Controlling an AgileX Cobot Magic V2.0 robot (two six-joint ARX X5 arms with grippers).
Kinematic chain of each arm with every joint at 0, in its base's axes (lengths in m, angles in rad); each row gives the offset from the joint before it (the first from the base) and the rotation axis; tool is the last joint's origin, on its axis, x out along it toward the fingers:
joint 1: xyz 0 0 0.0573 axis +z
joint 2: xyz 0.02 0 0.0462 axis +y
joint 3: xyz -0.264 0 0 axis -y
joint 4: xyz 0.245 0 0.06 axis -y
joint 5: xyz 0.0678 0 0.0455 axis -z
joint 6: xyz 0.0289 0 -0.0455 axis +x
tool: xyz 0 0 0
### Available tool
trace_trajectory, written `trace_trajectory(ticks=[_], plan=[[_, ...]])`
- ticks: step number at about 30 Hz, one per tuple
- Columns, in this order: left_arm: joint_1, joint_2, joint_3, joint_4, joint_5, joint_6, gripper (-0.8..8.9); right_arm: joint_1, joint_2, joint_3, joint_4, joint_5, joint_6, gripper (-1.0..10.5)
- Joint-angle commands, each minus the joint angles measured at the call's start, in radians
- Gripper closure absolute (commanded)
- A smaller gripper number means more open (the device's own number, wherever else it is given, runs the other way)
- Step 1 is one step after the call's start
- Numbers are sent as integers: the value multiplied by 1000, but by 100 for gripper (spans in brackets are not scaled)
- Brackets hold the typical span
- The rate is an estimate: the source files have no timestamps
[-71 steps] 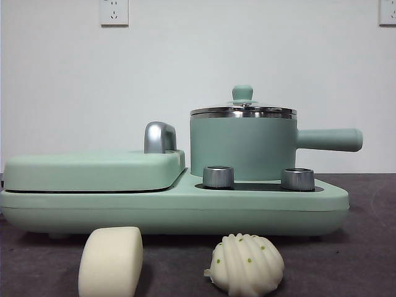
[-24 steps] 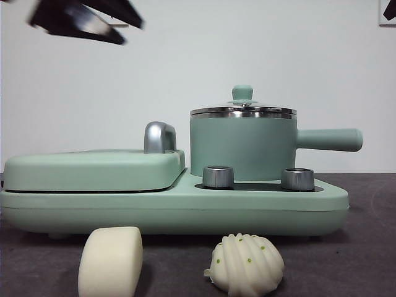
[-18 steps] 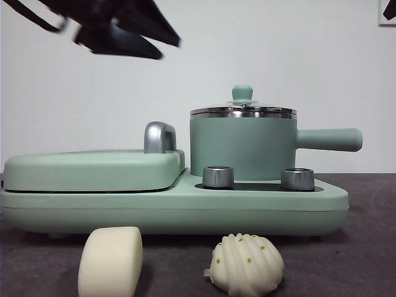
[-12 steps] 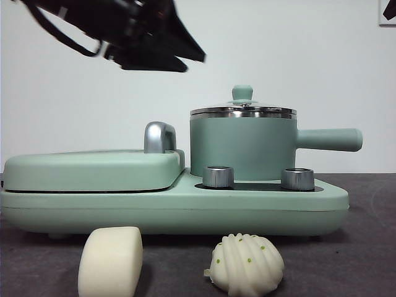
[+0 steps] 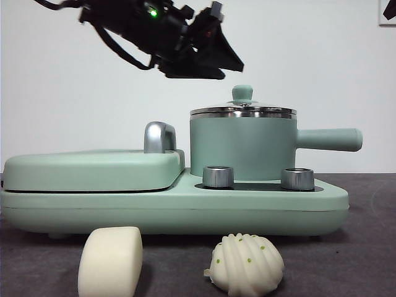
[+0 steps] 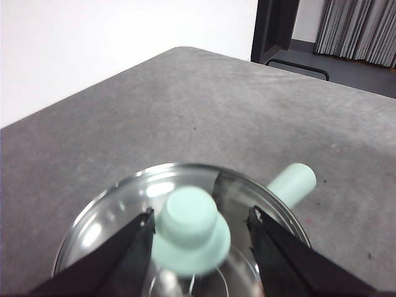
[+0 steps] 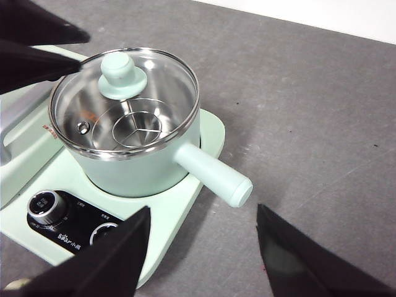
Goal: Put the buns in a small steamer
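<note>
Glass lid [image 7: 124,102] and wire rack inside only from above; left gripper [image 6: 199,226] spread short of knob [image 6: 189,229].

1. A cooker base [image 5: 185,207] sits on the desk [image 5: 365,247].
2. On the base's right half stands the steamer [image 5: 242,145], lid [image 7: 124,102] on, knob [image 5: 242,93] on top, handle [image 5: 328,139] pointing right.
3. The grill lid [image 5: 93,170] covers the base's left half.
4. Two dials [image 5: 218,176] sit on the base, near side of the steamer.
5. Nearer than the base lie the smooth bun [image 5: 111,261] at left and the ridged bun [image 5: 246,265] to its right, apart.
6. The left hand [image 5: 226,59] hangs above the lid, its open jaws still short of the knob.
</note>
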Motion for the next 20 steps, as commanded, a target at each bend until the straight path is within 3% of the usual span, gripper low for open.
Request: trace_trajectory(ticks=[1,20], plan=[[-13,58,60,10,-3,37,564,4,7,21,10,-2,15,670],[-16,185,123,13,-3,59,568,4,7,21,10,-2,14,670]])
